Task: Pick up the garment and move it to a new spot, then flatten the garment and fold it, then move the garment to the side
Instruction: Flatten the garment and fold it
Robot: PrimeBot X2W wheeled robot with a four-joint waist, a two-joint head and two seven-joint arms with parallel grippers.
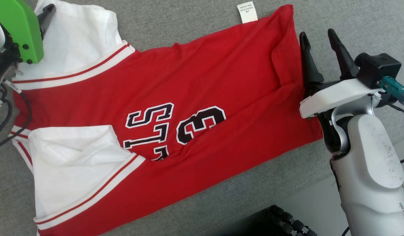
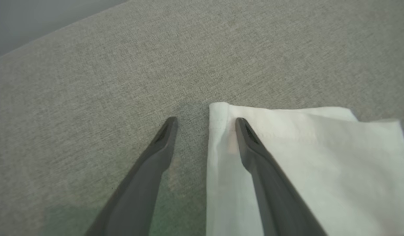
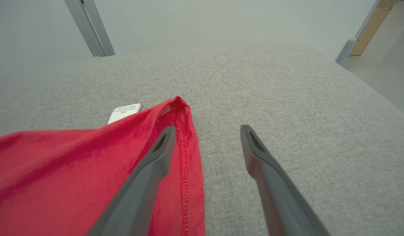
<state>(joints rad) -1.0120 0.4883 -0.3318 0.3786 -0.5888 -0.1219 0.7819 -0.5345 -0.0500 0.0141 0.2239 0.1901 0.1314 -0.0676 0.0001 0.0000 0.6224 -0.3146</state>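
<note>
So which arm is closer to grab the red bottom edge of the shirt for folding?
Right, probably. The right gripper is open at the shirt's red hem, one finger over the cloth, one over the grey surface. The left gripper is open too, but at the white sleeve.
</note>
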